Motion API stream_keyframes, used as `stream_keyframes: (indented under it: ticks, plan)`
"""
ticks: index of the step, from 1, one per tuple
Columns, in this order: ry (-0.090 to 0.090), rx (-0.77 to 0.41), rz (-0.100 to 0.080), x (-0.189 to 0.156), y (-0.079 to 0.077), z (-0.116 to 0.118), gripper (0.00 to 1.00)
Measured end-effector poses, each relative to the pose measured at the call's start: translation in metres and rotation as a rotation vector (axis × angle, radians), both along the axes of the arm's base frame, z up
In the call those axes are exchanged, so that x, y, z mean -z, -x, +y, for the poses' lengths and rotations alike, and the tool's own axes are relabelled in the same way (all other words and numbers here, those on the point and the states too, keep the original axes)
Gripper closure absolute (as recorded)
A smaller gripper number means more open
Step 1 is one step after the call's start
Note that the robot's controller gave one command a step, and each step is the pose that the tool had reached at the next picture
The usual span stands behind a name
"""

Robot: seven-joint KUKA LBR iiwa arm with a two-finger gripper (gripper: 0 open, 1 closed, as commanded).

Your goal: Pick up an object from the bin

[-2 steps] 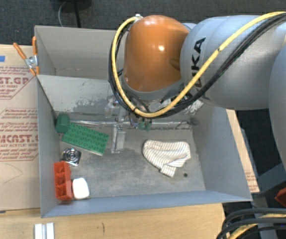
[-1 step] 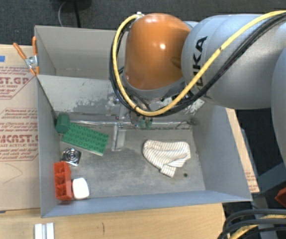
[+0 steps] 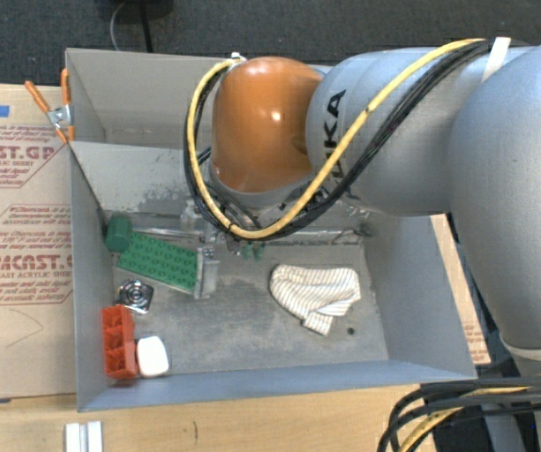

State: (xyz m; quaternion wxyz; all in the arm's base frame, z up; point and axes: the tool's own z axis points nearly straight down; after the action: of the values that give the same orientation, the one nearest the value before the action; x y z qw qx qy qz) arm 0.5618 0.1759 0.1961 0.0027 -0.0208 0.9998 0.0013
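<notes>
Left in the bin (image 3: 251, 339) lies a green studded plate (image 3: 162, 260), the gripper (image 3: 209, 257) at its right edge.
The plate seems stiff and light, best taken across a thin edge. If the gripper is open or holds it, I cannot tell.

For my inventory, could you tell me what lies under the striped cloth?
Only the grey bin floor shows around the crumpled striped cloth; whatever lies beneath its folds is covered.
</notes>
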Motion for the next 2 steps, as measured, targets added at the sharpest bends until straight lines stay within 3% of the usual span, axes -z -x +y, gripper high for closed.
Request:
stream_keyframes:
  ticks: [1, 2]
  plan:
    - [0.001, 0.094, 0.01, 0.027, 0.002, -0.003, 0.0]
    - [0.0, 0.098, 0.002, 0.031, -0.009, 0.001, 0.0]
